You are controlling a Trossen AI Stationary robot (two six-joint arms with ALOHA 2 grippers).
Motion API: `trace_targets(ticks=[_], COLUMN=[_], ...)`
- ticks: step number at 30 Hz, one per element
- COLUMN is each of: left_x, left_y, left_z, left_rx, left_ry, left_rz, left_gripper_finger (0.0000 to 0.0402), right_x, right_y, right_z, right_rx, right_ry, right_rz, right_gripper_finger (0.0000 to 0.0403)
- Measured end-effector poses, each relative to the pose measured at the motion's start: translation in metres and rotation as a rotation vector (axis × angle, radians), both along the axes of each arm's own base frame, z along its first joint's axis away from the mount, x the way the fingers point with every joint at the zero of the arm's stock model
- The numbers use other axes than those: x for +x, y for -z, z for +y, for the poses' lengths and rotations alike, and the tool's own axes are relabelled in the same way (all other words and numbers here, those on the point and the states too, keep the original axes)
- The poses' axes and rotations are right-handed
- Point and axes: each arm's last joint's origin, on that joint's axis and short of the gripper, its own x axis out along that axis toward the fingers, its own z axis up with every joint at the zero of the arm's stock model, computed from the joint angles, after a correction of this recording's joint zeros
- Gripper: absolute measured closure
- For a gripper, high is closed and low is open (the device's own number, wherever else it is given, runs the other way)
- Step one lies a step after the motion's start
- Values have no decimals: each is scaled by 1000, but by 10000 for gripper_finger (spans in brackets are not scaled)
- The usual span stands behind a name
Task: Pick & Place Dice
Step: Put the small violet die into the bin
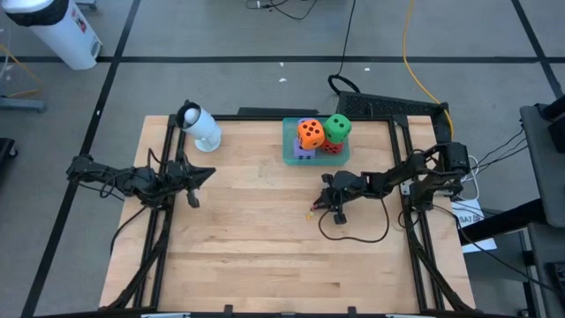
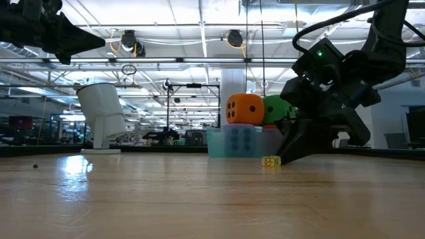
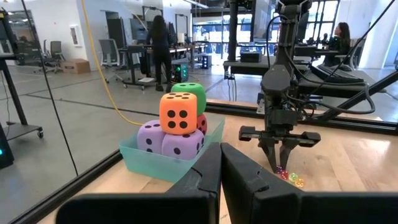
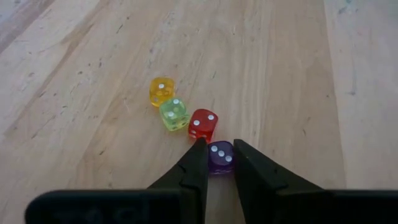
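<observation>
Bright overhead ceiling strips (image 2: 199,13), even light. Glare patch on table (image 2: 80,169) near white cylinder in low view. Soft shadows. Room bg slightly soft; wrist views sharp.

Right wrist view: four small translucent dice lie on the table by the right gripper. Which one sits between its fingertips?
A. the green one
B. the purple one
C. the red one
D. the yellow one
B: the purple die sits between the tips of the right gripper, while the red die, green die and yellow die lie beyond them.
</observation>
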Motion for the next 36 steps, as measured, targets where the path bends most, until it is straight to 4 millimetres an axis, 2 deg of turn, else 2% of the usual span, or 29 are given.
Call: trace_targets(ticks=[5, 8, 13, 17, 21, 25, 30, 36], left_x=[0, 0, 0, 0, 0, 0, 0, 0], left_y=[0, 0, 0, 0, 0, 0, 0, 0], left_z=[0, 0, 0, 0, 0, 0, 0, 0], left_rx=[7, 19, 19, 19, 21, 24, 5, -2], left_ry=[0, 0, 0, 0, 0, 0, 0, 0], left_rz=[2, 6, 6, 6, 6, 7, 1, -2], left_gripper_finger=[382, 382, 382, 382, 382, 382, 382, 382], right_x=[-1, -4, -11, -18, -23, -25, -28, -27], right_y=[-4, -15, -40, -65, -78, -78, -68, -54], right_z=[-1, -3, -6, -11, -16, -27, -48, -57], right_rx=[-33, -68, -149, -263, -314, -271, -174, -151], right_ry=[13, 86, 282, 546, 684, 776, 922, 924], right_rz=[-5, -18, -71, -173, -226, -236, -211, -138], right_gripper_finger=[351, 351, 352, 352, 352, 352, 352, 352])
